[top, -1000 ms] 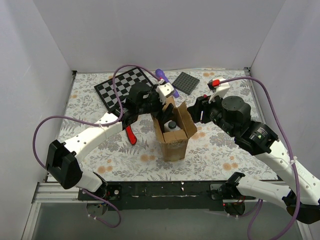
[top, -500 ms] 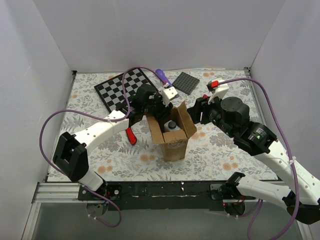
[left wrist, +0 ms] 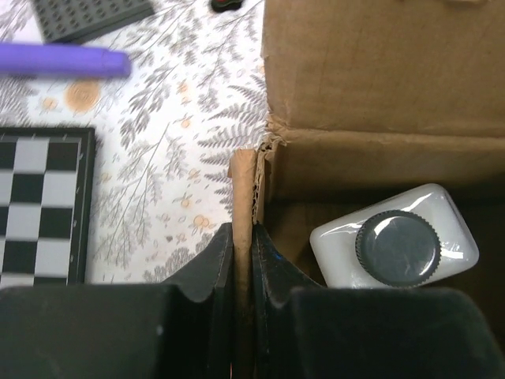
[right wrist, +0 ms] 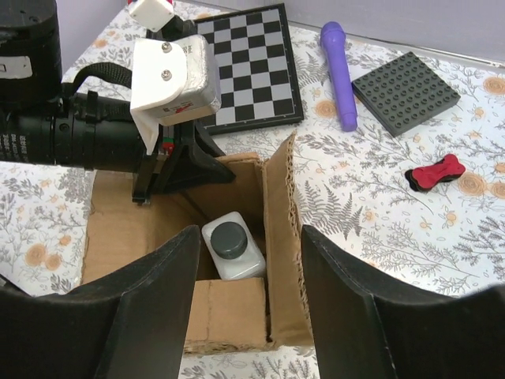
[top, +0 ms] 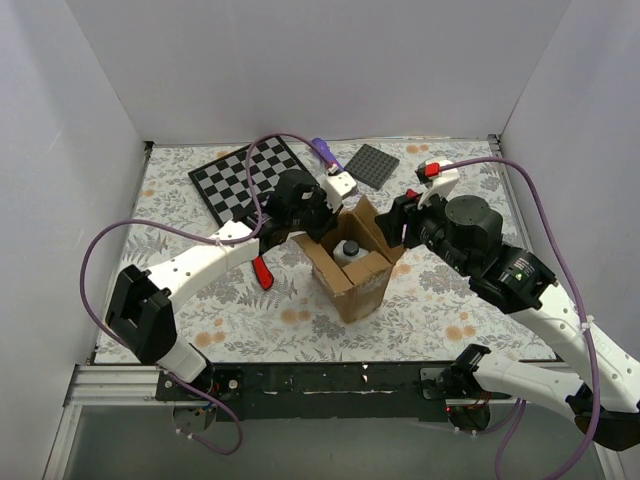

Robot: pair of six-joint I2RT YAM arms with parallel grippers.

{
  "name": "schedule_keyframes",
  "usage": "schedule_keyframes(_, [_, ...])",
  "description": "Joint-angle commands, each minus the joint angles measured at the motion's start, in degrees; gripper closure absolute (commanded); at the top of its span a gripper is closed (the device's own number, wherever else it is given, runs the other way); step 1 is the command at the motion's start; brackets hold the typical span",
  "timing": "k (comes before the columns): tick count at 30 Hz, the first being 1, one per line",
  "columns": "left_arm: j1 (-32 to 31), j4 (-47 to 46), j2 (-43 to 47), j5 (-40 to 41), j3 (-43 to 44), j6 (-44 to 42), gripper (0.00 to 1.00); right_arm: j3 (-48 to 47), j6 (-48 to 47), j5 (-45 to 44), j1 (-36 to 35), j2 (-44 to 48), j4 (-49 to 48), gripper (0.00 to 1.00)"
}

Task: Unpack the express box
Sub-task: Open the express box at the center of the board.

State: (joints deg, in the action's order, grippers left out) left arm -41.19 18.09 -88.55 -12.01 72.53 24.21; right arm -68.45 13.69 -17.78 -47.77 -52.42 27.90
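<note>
**tapegun_tom:** Since the flaps are already folded out, how much unpacking is actually left?

**yam_fan:** Top view first. The express box [top: 352, 285] stands mid-table between the two arms, top wide open, looking a little tipped. A white bottle [top: 346, 251] with a dark cap is down inside it. So I'd call the opening done and the emptying not. The left gripper [top: 316, 230] comes in at the box's far-left wall, its arm stretched low from the near left. The right gripper [top: 392, 232] hangs by the right flap, wrist bent downward.

**tapegun_tom:** Is lefty holding anything?

**yam_fan:** Left wrist view settles that. The left gripper [left wrist: 242, 237] is squeezed tight on the raw edge of a cardboard wall at a corner of the express box [left wrist: 379, 71], and on nothing else. The bottle [left wrist: 394, 249] lies just right of it, untouched.

**tapegun_tom:** And the right one?

**yam_fan:** Right wrist view: the right gripper [right wrist: 248, 234] has its fingers spread wide with nothing between them. It looks down into the box from the near side, with the bottle under the gap. The checkerboard [right wrist: 248, 67], purple toy microphone and grey studded plate [right wrist: 405, 93] lie farther back on the table. My guess is that lefty pins the box while righty goes for the bottle.
</note>
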Motion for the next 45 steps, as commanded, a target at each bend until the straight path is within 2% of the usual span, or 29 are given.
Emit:
schedule_keyframes(1, [0.1,1.2,5.8,17.6,3.1,8.3,1.00,0.8,-0.1,2.9,-0.3,2.2,-6.5,0.39])
schedule_keyframes(5, [-0.1,2.9,7.3,27.6,5.3,18.8,1.00,0.2,-0.1,10.5,-0.3,2.1,-9.6,0.39])
schedule_keyframes(9, [-3.1,2.9,9.0,41.4,4.5,25.9,1.00,-4.6,0.1,12.6,-0.3,-1.6,-4.1,0.41])
schedule_keyframes(12, [-5.2,2.2,10.8,51.5,2.3,31.4,1.00,-6.8,1.7,7.4,-0.6,-4.3,1.2,0.40])
schedule_keyframes(14, [-7.0,0.8,12.1,57.2,0.9,34.4,1.00,-7.3,2.6,1.8,-0.7,-5.6,3.6,0.37])
schedule_keyframes(15, [-9.5,-0.1,12.4,63.4,0.1,34.6,1.00,-7.7,3.1,0.3,-1.0,-6.1,4.4,0.36])
schedule_keyframes(16, [-10.8,-2.3,12.7,65.9,-1.4,34.4,1.00,-8.1,3.5,-1.7,-1.2,-6.5,4.9,0.24])
schedule_keyframes(17, [-12.0,-3.1,12.6,68.0,-1.6,34.3,1.00,-8.5,3.3,-2.3,-1.4,-7.8,5.9,0.07])
schedule_keyframes(18, [-14.2,-3.7,12.3,71.9,-1.8,34.5,1.00,-9.7,3.2,-3.0,-1.4,-8.5,6.5,0.07])
schedule_keyframes(23, [-17.6,-4.7,8.8,79.9,0.0,35.6,1.00,-12.2,1.1,-5.2,-2.2,-12.8,6.8,0.05])
schedule_keyframes(25, [-18.7,-3.7,7.6,81.9,0.6,37.6,1.00,-12.6,1.2,-7.0,-2.7,-14.3,7.3,0.04])
schedule_keyframes(30, [-19.5,-2.4,7.2,81.0,0.3,41.7,1.00,-10.0,2.9,-9.7,-2.8,-16.5,6.5,0.04])
schedule_keyframes(38, [-19.7,10.4,4.3,79.5,3.8,55.6,1.00,-7.7,4.0,-14.8,-3.0,-20.7,7.4,0.04])
schedule_keyframes(45, [-19.6,16.5,2.2,77.8,5.9,62.0,1.00,-5.6,3.8,-16.8,-3.3,-23.3,6.5,0.04])
